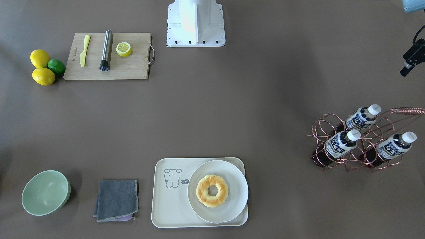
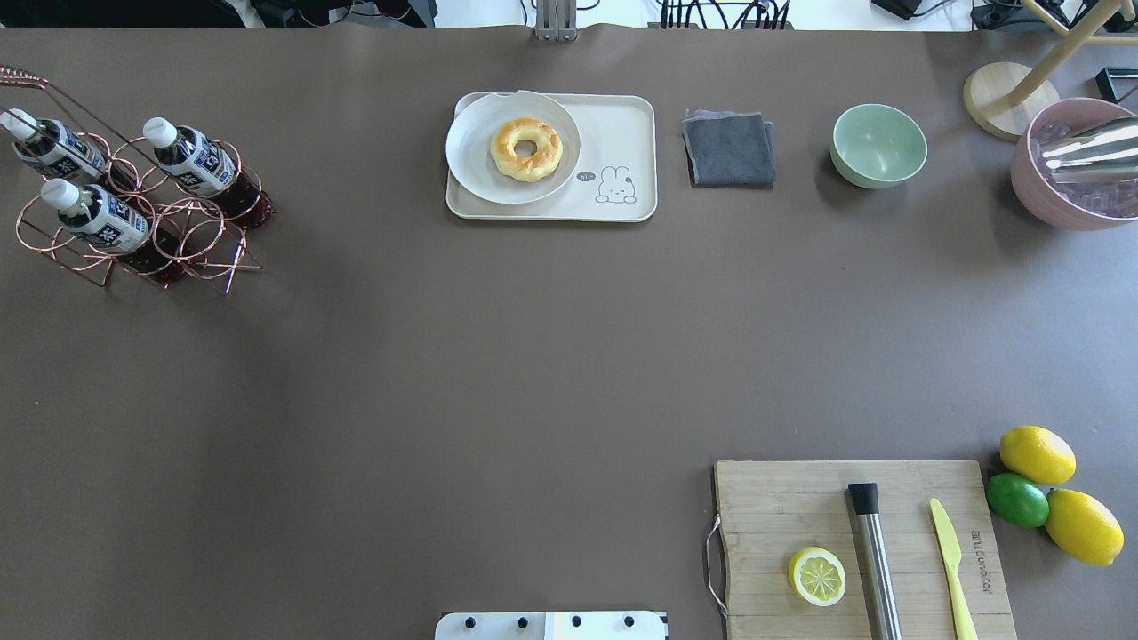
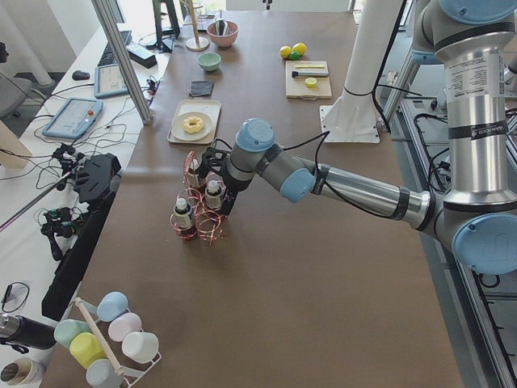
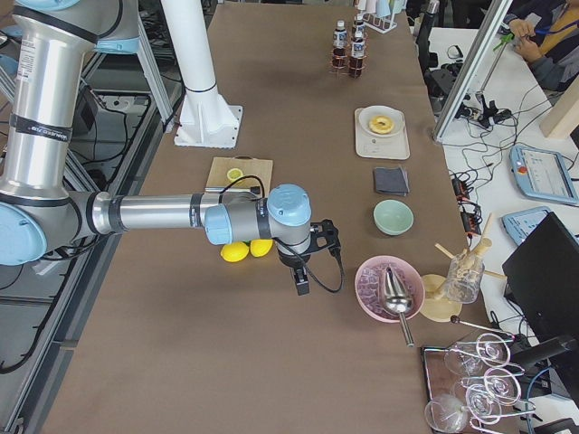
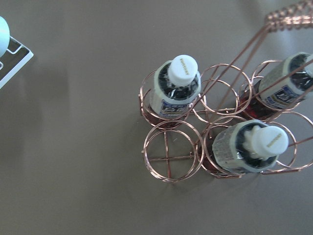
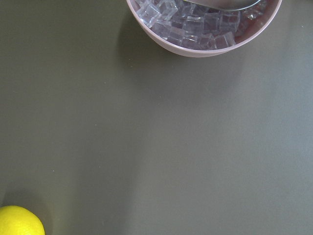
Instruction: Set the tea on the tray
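Progress: not started, tray [image 1: 166, 205] has no tea | tea bottles [image 1: 340, 144]: all three seated in copper wire rack [image 1: 323, 124], well apart from tray | tray: plate [image 1: 232, 172] with doughnut [image 1: 212, 191], bear end bare | left tool [image 3: 220, 194] over rack, right tool [image 4: 301, 276] far off; both holding nothing, opening of both: cannot tell

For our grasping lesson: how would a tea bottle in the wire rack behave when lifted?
The bottle looks full, so it is probably heavy for its size. Its smooth plastic may slip. Rings of the rack surround it, so it could snag unless drawn straight out.
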Available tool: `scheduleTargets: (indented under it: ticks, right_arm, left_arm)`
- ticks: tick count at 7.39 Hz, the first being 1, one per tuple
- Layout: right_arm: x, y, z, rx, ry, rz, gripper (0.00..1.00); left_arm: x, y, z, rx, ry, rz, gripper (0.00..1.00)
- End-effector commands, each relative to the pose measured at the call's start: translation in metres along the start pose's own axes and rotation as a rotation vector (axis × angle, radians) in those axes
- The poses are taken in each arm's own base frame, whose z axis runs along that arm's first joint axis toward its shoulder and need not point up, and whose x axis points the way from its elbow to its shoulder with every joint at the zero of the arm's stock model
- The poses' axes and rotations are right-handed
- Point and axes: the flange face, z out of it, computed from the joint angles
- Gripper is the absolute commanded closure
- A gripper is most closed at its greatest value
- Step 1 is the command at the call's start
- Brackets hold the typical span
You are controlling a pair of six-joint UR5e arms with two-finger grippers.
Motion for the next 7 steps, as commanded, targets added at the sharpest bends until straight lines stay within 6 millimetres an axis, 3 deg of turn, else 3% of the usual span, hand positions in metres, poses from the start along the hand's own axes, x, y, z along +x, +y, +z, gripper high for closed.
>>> scheduleTargets:
  ticks: [1, 2, 4, 7]
  right_arm:
    - [-0.001, 0.0, 0.001, -0.002, -0.002, -0.004, 0.0]
    - [-0.001, -0.001, 0.001, -0.001, -0.002, -0.005, 0.0]
    - [-0.001, -0.001, 0.001, -0.001, -0.002, -0.006, 0.0]
    - [0.0, 0.003, 0.004, -0.008, -0.003, 0.001, 0.0]
  left_arm:
    - [0.028, -0.01, 0.011, 0.049, -0.002, 0.033, 0.03]
    - [0.04, -0.009, 0.027, 0.045, -0.01, 0.07, 0.03]
    - [0.055, -0.03, 0.035, 0.073, 0.0, 0.049, 0.03]
    - [0.074, -0.043, 0.056, 0.085, -0.013, 0.075, 0.03]
